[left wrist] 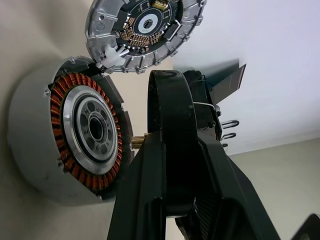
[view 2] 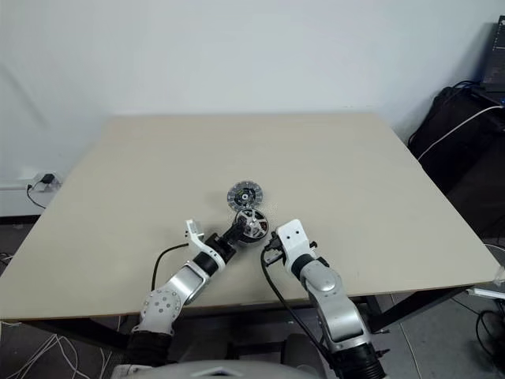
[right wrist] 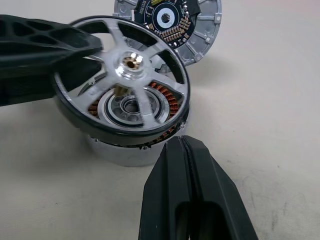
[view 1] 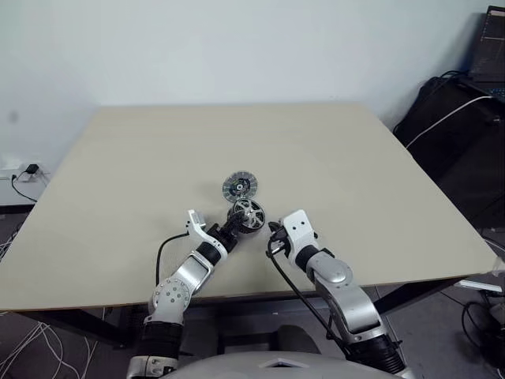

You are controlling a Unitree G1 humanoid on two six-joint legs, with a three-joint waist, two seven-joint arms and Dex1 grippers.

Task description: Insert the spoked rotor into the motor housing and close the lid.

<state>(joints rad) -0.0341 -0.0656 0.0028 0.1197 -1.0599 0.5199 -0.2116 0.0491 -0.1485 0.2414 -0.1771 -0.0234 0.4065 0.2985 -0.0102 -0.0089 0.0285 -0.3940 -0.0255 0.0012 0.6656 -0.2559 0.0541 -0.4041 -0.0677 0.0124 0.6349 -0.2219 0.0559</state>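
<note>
Spoked rotor [right wrist: 122, 82]: silvery wheel with a dark rim, open spokes and a brass-tipped hub, held tilted over the mouth of the motor housing, its lower rim close against the housing's edge, not seated.
Motor housing [left wrist: 75, 137]: round pale-walled cup with a ring of copper-brown windings around a pale centre, standing on the bench [view 1: 355, 174] towards the middle of its near edge.
Lid [view 1: 239, 186]: round silver-grey disc lying flat just beyond the housing, farther from the near edge, its ribbed rim and dark inner face with copper contacts turned up; whether it touches the housing I cannot tell.
Left gripper [view 1: 237, 222]: reaches in over the near edge, its 2 black fingers pinching the rotor by the rim.
Right gripper [right wrist: 182, 150]: fingers pressed together, holding nothing, tips just beside the housing's wall on the right side.
</note>
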